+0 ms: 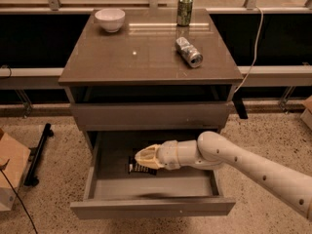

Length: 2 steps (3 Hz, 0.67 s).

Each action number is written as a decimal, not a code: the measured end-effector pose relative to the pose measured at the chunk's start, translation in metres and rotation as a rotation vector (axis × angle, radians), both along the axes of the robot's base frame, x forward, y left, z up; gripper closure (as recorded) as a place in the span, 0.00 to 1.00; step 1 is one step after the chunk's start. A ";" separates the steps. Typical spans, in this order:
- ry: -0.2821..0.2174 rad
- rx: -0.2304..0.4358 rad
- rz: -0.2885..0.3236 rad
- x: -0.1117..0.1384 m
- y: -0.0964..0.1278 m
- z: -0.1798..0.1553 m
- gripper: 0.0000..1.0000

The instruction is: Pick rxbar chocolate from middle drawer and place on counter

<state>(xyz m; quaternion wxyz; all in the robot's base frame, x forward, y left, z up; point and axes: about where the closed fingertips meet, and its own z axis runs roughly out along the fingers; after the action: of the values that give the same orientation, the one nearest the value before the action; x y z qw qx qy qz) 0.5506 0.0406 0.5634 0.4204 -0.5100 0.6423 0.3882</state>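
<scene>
The middle drawer (151, 206) is pulled open at the bottom of the cabinet. The rxbar chocolate (137, 168), a flat black wrapper with white lettering, is held in my gripper above the drawer floor, left of centre. My gripper (142, 157) reaches in from the right, with its cream tip on the bar and covering its right part. The counter (126, 62) is the glossy grey-brown top of the cabinet.
On the counter stand a white bowl (109, 19) at the back left and a green can (184, 9) at the back right. A silver can (189, 52) lies on its side. A cardboard box (10, 172) and a black stand (38, 155) are on the floor at left.
</scene>
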 end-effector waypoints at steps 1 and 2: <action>-0.032 -0.017 0.028 -0.011 -0.021 0.080 1.00; -0.083 -0.054 0.029 -0.018 -0.031 0.142 1.00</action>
<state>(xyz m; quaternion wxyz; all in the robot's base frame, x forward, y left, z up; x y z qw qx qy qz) 0.5326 0.0096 0.7051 0.4271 -0.5463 0.6268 0.3553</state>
